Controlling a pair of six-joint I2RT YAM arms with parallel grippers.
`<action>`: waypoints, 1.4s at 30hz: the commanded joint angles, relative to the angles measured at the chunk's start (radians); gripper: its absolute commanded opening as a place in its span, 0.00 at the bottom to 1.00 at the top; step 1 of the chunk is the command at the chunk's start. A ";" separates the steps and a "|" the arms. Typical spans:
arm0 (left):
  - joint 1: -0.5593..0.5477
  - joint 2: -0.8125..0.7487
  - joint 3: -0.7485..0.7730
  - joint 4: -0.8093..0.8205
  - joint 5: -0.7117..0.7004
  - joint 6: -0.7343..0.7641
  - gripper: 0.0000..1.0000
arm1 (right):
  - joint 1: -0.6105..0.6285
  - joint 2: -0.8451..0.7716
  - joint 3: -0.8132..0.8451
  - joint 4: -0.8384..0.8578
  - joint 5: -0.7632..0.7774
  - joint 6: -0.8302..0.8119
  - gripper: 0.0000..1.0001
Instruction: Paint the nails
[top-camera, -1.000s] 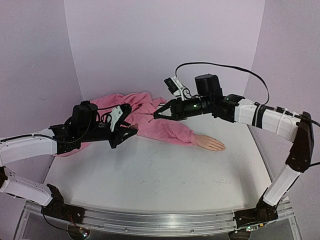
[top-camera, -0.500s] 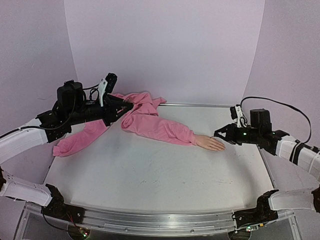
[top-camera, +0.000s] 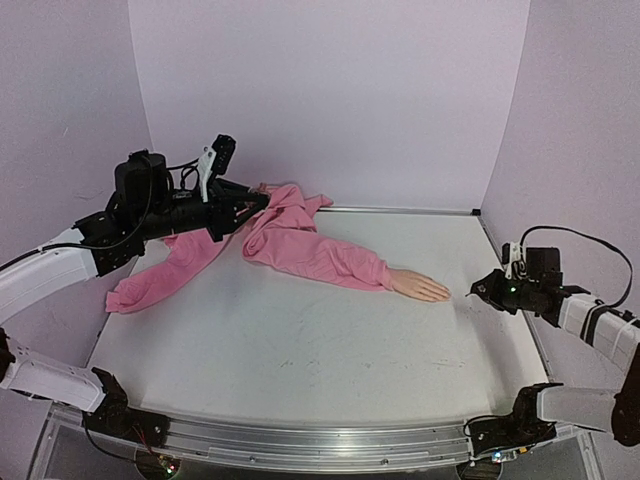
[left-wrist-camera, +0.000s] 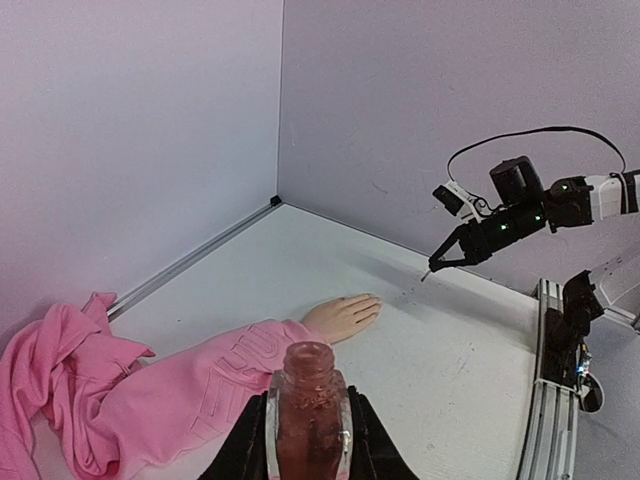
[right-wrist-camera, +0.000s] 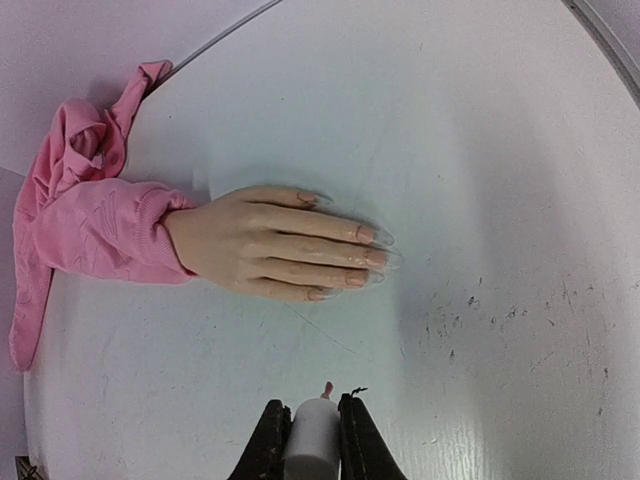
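The white worktop (top-camera: 300, 350) holds a pink top (top-camera: 300, 245) that lies from the far left corner toward the middle. The left gripper (top-camera: 252, 206) hangs over that corner, squeezed tight on a small open bottle (left-wrist-camera: 307, 400). The right gripper (top-camera: 477, 292) is low by the right edge, clamped on a white cap (right-wrist-camera: 314, 445) with a tiny brush (right-wrist-camera: 326, 388). The hand (right-wrist-camera: 270, 245) lies flat at the end of the sleeve, right of the middle. Its nails (right-wrist-camera: 366, 235) point to the right edge, near the brush but not touching it.
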 joint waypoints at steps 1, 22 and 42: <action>0.012 -0.022 0.000 0.034 -0.007 0.047 0.00 | -0.027 0.060 -0.002 0.097 -0.039 -0.055 0.00; 0.071 0.015 -0.027 0.035 0.072 0.066 0.00 | -0.029 0.357 -0.026 0.421 -0.140 -0.060 0.00; 0.079 0.018 -0.033 0.034 0.065 0.064 0.00 | -0.029 0.457 -0.024 0.542 -0.132 -0.056 0.00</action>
